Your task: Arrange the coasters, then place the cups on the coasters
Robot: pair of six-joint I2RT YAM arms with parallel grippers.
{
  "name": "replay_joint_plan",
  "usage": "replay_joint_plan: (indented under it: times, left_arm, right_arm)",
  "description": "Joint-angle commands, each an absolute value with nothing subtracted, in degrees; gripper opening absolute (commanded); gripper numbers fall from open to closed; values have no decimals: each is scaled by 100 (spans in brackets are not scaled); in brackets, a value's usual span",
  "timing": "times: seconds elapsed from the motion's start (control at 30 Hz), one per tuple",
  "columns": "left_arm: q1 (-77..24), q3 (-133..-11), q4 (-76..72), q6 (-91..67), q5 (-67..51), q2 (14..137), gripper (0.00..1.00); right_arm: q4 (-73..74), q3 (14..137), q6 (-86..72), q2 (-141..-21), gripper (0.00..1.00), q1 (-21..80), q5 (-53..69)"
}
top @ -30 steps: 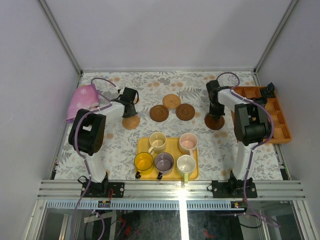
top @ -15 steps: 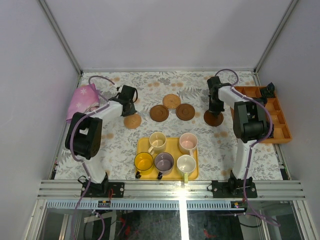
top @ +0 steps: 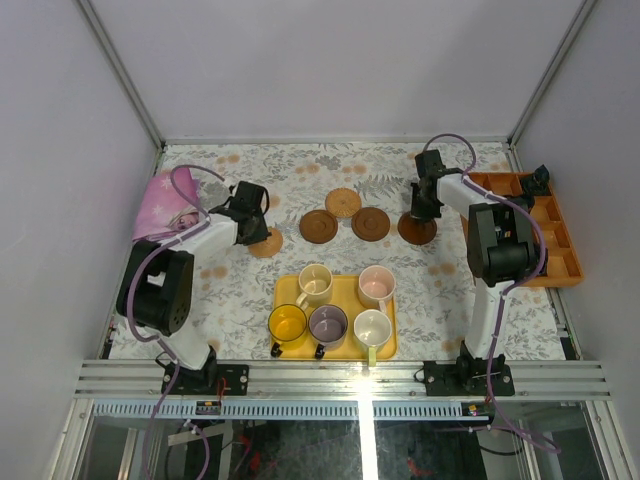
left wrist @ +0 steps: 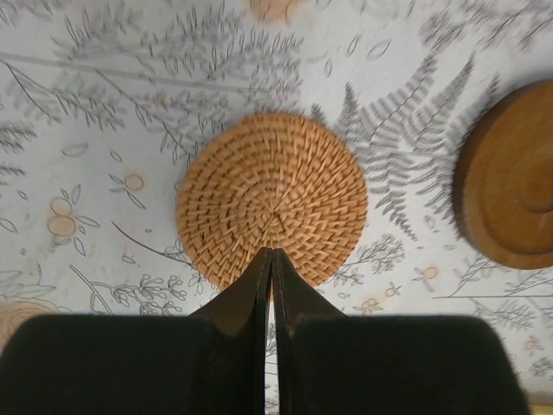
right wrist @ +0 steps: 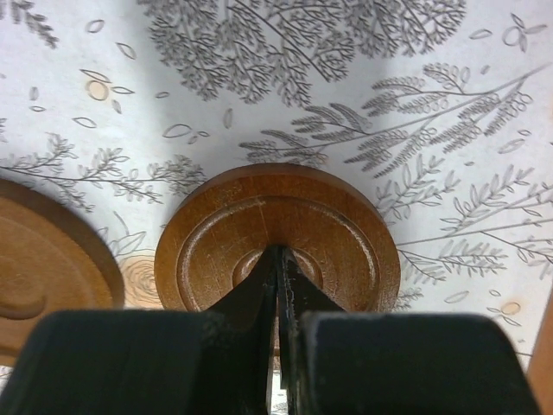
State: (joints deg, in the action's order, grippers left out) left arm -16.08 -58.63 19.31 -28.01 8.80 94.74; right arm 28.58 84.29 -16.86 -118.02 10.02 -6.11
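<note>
Open table strip (top: pixel 410 262) betw. coaster row (top: pixel 318 226) & cup tray (top: pixel 345 290); orange box (top: pixel 560 240) R edge, pink cloth (top: pixel 163 200) L.

The top camera looked steeply down from behind the near edge, taking in the whole table (top: pixel 440 300). Each wrist camera hung close above it, facing down: the left over the woven coaster (left wrist: pixel 272 199), the right over the dark coaster (right wrist: pixel 276 238), both coasters lying mid-frame overhead.

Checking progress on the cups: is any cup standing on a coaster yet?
No, all five cups stand on the yellow tray, apart from the coasters.
</note>
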Motion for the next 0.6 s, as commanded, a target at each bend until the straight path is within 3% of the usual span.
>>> replay_joint_plan:
  times: [0.0,0.57]
  left_arm:
    - [-1608,-5669,1802,-2989,549,9649,0]
    - [-1611,-6422,1744,-3080,730,10985,0]
  right_arm:
    - [2647,8287,-1705,-12036,0,1052,61]
    - [2581,8292,-1724,-12158,0,1364,440]
